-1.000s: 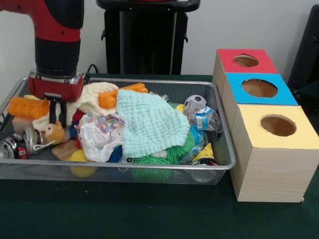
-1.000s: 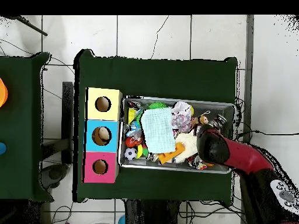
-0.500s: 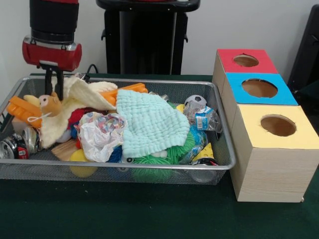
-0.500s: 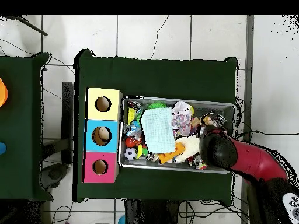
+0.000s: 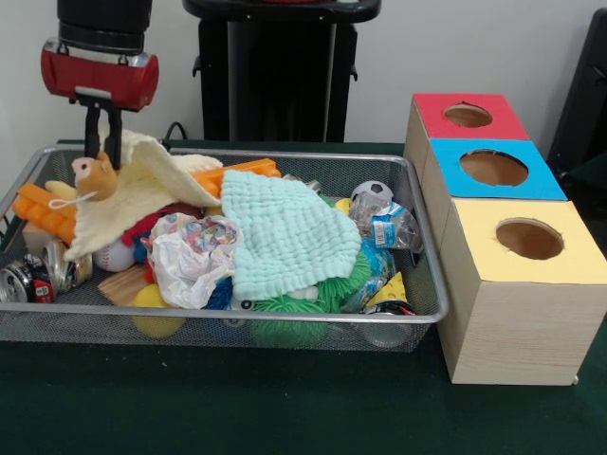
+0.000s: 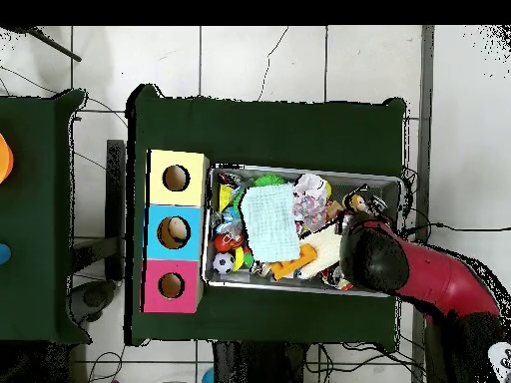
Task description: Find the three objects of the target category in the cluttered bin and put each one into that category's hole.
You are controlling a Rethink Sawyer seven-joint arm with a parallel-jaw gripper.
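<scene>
Claw [image 5: 102,142] grips the cream cloth [image 5: 142,190] above the bin's [image 5: 432,284] left end.

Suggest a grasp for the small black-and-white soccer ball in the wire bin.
Come straight down on the small black-and-white soccer ball and pinch across its exposed upper half. Its top sits clear above the clutter, while the wire mesh bin wall and a crumpled clear plastic bottle crowd its sides.

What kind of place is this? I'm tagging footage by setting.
Probably a robotics lab test bench, not a home: a green-covered table on a tiled floor, a wire bin of mixed clutter, three wooden sorting boxes with coloured holed tops, and loose cables.
</scene>
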